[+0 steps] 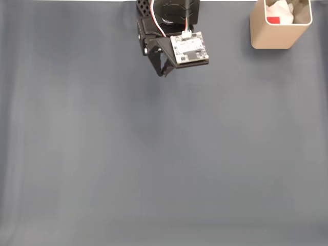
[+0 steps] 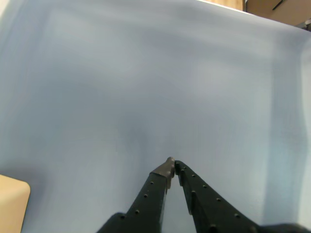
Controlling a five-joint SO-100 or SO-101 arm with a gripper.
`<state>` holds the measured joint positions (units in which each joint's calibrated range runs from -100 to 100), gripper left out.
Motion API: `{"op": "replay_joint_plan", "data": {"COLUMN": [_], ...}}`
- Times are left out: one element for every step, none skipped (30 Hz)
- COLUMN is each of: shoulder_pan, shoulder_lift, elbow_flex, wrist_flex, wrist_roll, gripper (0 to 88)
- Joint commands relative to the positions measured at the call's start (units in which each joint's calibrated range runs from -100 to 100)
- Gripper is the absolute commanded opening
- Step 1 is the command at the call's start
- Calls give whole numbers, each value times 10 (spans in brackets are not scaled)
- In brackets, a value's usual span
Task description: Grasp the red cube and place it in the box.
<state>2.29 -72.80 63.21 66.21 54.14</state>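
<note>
While the grey-blue desk (image 1: pixel 154 164) fills most of the fixed view, the beige box (image 1: pixel 277 37) stands at the upper right of the frame with the red cube (image 1: pixel 273 20) already lying inside it against the pale lining. At top centre the pincer (image 1: pixel 164 70) hangs well apart from the box, its tips pressed together on nothing, as the wrist view (image 2: pixel 171 166) confirms. With the cube delivered, the remaining risk I judge small: a sweep toward the upper right could clip the tall box and tip it.
</note>
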Motion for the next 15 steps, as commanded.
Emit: {"op": "replay_joint_plan", "data": {"shoulder_pan": [7, 6, 4, 3, 2, 2, 2, 2, 2, 2, 2, 2, 2, 2, 2], "shoulder_lift": [-72, -88, -102, -115, -128, -141, -153, -166, -178, -189, -199, -209, -217, -224, -230], "elbow_flex": [53, 71, 84, 97, 110, 123, 136, 150, 163, 175, 187, 200, 211, 223, 231], "wrist_flex": [-37, -46, -52, -56, -60, -63, -67, -74, -78, -81, -88, -95, -103, -110, -114], "wrist_roll": [-17, -21, -24, -27, -29, -30, -32, -35, -37, -39, -41, -44, -46, -49, -50], "gripper": [2, 2, 2, 2, 2, 2, 2, 2, 2, 2, 2, 2, 2, 2, 2]}}
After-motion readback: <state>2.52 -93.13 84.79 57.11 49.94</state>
